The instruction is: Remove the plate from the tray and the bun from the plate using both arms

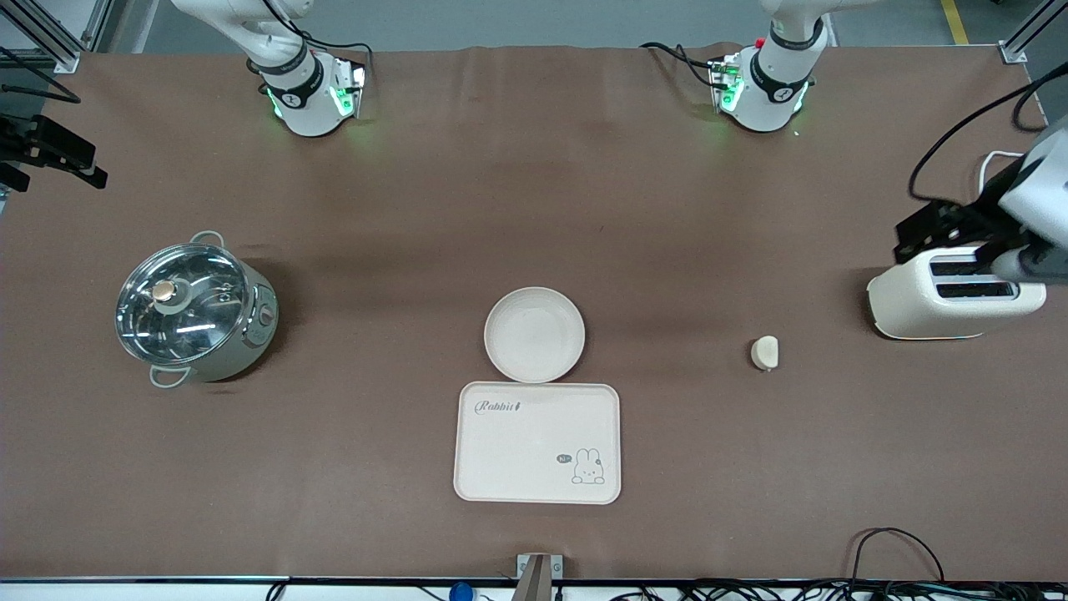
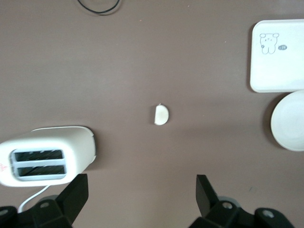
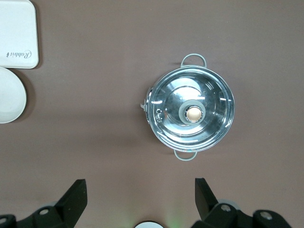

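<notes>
The round cream plate (image 1: 534,334) lies on the table mid-way along it, touching the edge of the rabbit tray (image 1: 538,442) that is farther from the front camera. It also shows in the left wrist view (image 2: 289,121) and the right wrist view (image 3: 9,102). The small pale bun (image 1: 764,352) lies alone on the table between the plate and the toaster, and shows in the left wrist view (image 2: 161,114). My left gripper (image 1: 947,238) (image 2: 142,183) is open and empty, high over the toaster. My right gripper (image 1: 58,163) (image 3: 140,187) is open and empty, high over the right arm's end of the table.
A white two-slot toaster (image 1: 951,294) stands at the left arm's end of the table, its cable trailing off. A steel pot with a glass lid (image 1: 193,313) stands at the right arm's end. Cables lie along the table's near edge (image 1: 893,542).
</notes>
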Robot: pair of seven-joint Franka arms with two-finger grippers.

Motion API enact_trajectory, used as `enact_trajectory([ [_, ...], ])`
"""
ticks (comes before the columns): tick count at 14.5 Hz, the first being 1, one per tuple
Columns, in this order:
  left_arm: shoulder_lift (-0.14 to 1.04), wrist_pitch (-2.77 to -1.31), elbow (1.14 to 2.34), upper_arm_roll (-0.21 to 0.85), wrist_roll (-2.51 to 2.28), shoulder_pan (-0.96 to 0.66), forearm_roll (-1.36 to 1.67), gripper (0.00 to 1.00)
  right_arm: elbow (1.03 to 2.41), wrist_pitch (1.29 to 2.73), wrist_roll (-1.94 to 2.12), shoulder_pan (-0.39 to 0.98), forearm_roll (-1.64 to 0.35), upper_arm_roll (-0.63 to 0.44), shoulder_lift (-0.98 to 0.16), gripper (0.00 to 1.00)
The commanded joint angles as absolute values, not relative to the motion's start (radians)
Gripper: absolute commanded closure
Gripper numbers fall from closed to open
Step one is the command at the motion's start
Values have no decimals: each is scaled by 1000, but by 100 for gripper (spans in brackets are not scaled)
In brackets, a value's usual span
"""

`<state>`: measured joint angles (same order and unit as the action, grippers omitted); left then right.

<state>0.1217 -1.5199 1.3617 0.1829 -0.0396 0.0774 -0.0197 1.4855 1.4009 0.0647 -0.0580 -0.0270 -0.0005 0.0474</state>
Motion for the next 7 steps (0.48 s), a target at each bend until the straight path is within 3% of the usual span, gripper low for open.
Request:
enact_trajectory([
  [1,10,-1566,1526,34,-2,-38,24,0,1488,1391,48,-78,-21,3,52,0],
  [3,-55,-1623,1619,-29,2,-112,23,0,1486,1370,51,-80,-23,3,54,0],
  [7,-106,-1681,1697,-29,26,-120,11,0,1489,1365,54,-115,-35,3,52,0],
])
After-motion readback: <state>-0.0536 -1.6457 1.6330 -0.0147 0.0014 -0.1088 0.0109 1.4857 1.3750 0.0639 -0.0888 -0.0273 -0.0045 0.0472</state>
